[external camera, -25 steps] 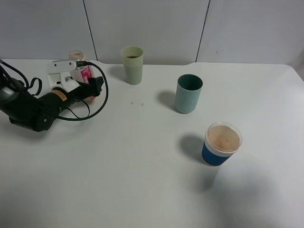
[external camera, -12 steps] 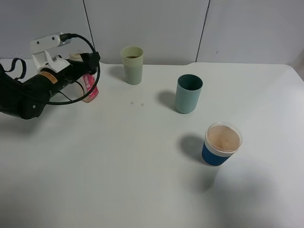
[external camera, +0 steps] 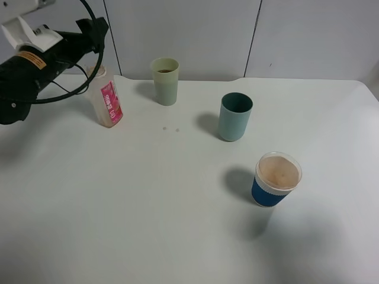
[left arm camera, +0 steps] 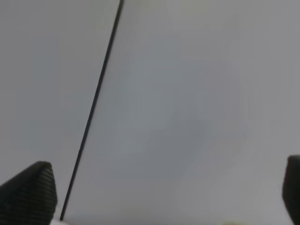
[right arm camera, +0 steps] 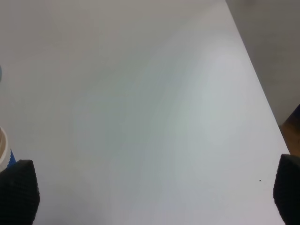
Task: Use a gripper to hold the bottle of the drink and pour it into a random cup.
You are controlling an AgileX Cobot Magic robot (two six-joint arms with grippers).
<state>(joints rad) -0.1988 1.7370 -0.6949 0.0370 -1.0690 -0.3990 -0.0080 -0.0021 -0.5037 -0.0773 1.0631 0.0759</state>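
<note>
The bottle of the drink (external camera: 106, 97), clear with a pink label and a little brown drink, stands slightly tilted on the table at the back left. My left gripper (external camera: 96, 26) hangs above it, apart from it, and is open. In the left wrist view the gripper (left arm camera: 160, 192) shows only its two fingertips far apart, with bare wall between them. The pale yellow-green cup (external camera: 165, 81) stands to the right of the bottle with brown drink in it. My right gripper (right arm camera: 150, 192) is open and empty over bare table; it is out of the exterior view.
A teal tumbler (external camera: 235, 116) stands right of the middle. A blue-and-white paper cup (external camera: 276, 179) with brownish drink stands nearer the front right; its edge shows in the right wrist view (right arm camera: 3, 150). Two small drops (external camera: 169, 128) lie near the yellow-green cup. The table's right edge (right arm camera: 262, 93) is close.
My left gripper let go of the bottle and rose up and back. The bottle, already standing in the same place half a second ago, now stands free on the table.
</note>
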